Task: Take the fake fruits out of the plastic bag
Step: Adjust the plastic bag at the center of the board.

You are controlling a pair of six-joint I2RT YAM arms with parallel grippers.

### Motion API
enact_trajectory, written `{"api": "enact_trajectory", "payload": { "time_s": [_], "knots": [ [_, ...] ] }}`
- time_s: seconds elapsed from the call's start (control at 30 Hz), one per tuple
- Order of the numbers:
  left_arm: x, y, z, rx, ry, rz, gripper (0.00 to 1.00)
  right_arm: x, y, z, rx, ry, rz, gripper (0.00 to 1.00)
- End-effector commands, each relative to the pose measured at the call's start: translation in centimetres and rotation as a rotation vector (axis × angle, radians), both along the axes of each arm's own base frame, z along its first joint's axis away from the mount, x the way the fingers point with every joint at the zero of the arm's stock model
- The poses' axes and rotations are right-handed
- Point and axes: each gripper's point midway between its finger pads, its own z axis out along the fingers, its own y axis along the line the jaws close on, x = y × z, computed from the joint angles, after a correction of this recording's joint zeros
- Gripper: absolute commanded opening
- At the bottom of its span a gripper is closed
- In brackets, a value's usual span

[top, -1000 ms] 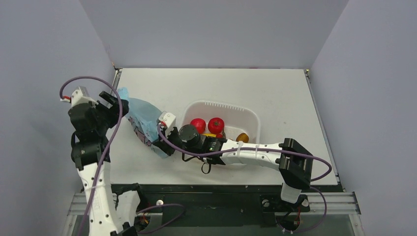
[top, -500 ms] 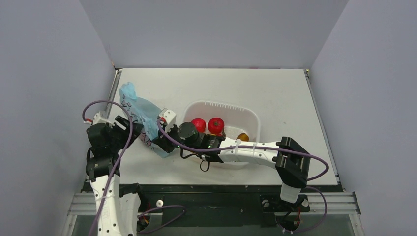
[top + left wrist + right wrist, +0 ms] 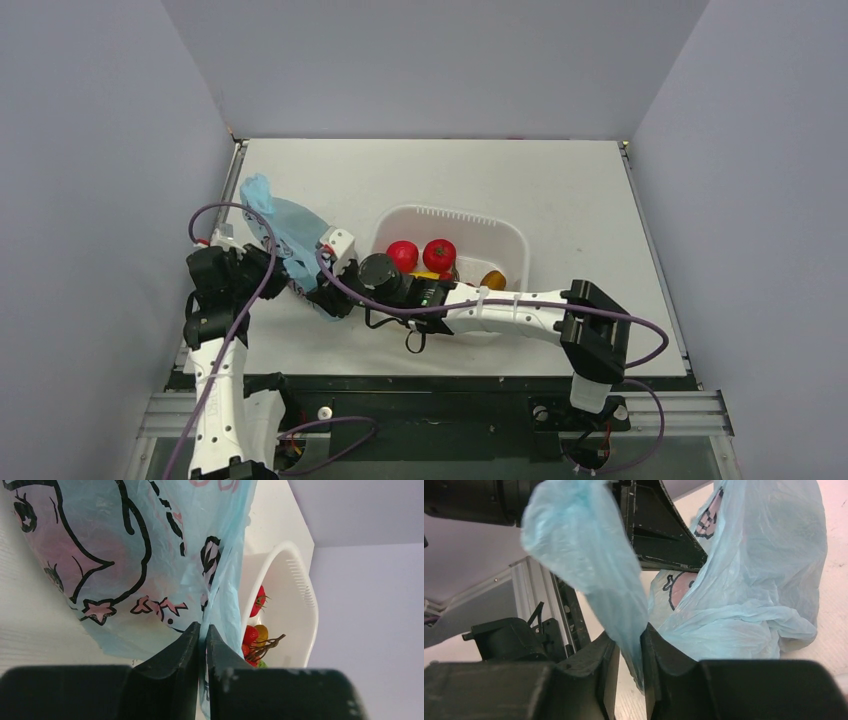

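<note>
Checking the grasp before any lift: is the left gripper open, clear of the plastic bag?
No: the left wrist view shows the left gripper pinched shut on a fold of the plastic bag.

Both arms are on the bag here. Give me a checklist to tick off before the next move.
1. Grip of left claw: ok, shut on a fold of the thin light-blue cartoon-printed plastic bag.
2. Grip of right claw: ok, shut on a twisted strip of the bag.
3. Bag mouth open: cannot tell, no opening shows.
4. Fruit inside the bag: cannot tell, the film hides it.
5. Drop spot, white plastic tub beside the bag: ok, round red toy fruits lie in it.
</note>
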Motion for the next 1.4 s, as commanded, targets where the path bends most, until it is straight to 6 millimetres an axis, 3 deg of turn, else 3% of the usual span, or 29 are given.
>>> {"api": "enact_trajectory", "payload": {
  "time_s": [0.0, 0.17, 0.37, 0.43, 0.47, 0.5, 0.53, 0.57, 0.6, 0.67, 0.87, 1.03, 1.17, 1.27, 1.37],
  "knots": [
    [0.3, -0.4, 1.2, 0.037, -0.079, -0.052, 0.02, -0.4, -0.2, 5.0, 0.098, -0.018, 0.000, 0.30],
    [-0.4, -0.9, 0.9, 0.063, -0.108, -0.102, 0.00, 0.1, -2.6, 9.5, 0.180, -0.057, -0.055, 0.59],
    [-0.9, -1.8, 0.3, 0.101, -0.146, -0.203, 0.00, 4.0, -4.5, 11.6, 0.205, -0.017, -0.168, 0.63],
    [-1.1, -2.2, 0.5, 0.103, -0.169, -0.238, 0.00, 5.7, -4.3, 10.8, 0.183, 0.018, -0.190, 0.65],
    [-1.0, -2.4, 0.8, 0.100, -0.185, -0.248, 0.00, 6.8, -3.9, 9.3, 0.155, 0.052, -0.188, 0.65],
    [-1.1, -2.7, 1.0, 0.090, -0.197, -0.264, 0.00, 7.2, -3.5, 9.9, 0.157, 0.065, -0.180, 0.65],
    [-1.1, -2.8, 1.2, 0.089, -0.208, -0.270, 0.00, 7.9, -2.9, 8.4, 0.135, 0.099, -0.165, 0.66],
    [-1.2, -2.9, 1.4, 0.089, -0.218, -0.279, 0.00, 8.5, -2.7, 8.9, 0.136, 0.107, -0.161, 0.66],
    [-1.3, -3.0, 1.5, 0.091, -0.222, -0.283, 0.00, 8.7, -1.9, 7.3, 0.107, 0.134, -0.147, 0.67],
    [-1.5, -3.2, 1.7, 0.092, -0.239, -0.294, 0.00, 9.2, -0.8, 7.3, 0.093, 0.149, -0.132, 0.67],
    [-1.6, -3.2, 2.0, 0.096, -0.254, -0.291, 0.00, 8.2, 1.3, 2.8, 0.036, 0.243, -0.072, 0.67],
    [-1.5, -3.1, 1.8, 0.096, -0.247, -0.283, 0.00, 5.8, 2.6, 0.3, 0.034, 0.309, -0.014, 0.65],
    [-1.5, -3.1, 1.8, 0.096, -0.244, -0.282, 0.00, 4.6, 3.2, -1.8, -0.002, 0.327, -0.001, 0.54],
    [-1.5, -2.8, 2.0, 0.103, -0.233, -0.261, 0.00, 5.8, 2.8, -2.4, -0.009, 0.331, -0.046, 0.23],
    [-2.0, -1.8, 2.0, 0.131, -0.160, -0.190, 0.00, 8.4, 1.6, -1.0, 0.019, 0.308, -0.119, 0.04]
  ]
}}
